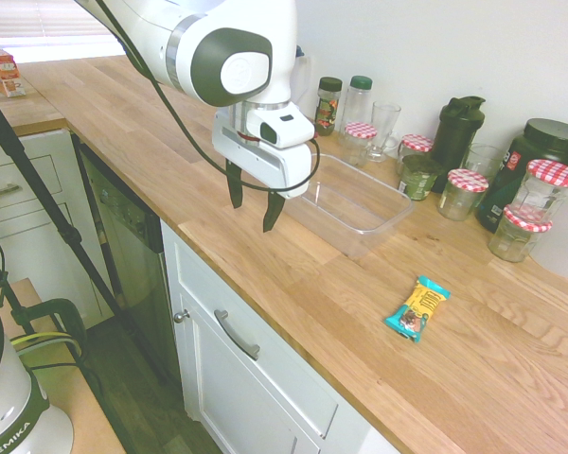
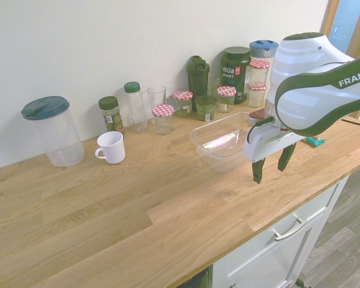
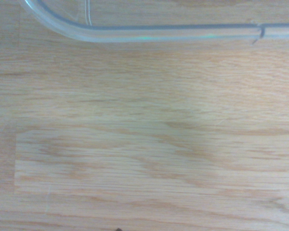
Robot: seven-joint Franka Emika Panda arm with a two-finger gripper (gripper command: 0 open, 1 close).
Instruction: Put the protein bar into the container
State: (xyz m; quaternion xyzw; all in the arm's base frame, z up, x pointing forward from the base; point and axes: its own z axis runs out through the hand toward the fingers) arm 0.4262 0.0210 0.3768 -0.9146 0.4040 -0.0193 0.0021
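Nothing done yet: protein bar (image 1: pixel 417 308) lies on counter (image 1: pixel 293 284), well apart from empty container (image 1: pixel 352 203). Gripper (image 1: pixel 253 202) hovers at container's 8 o'clock, fingers spread, grasping nothing. Pick-up and drop-in remain.

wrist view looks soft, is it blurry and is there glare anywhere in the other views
Wrist view: mildly soft; wood grain still readable, the container rim a blurred band. First exterior view: window at top left blown out; the protein bar sharp. Second exterior view: bright sheen on the container's floor; wide-angle bending at the edges.
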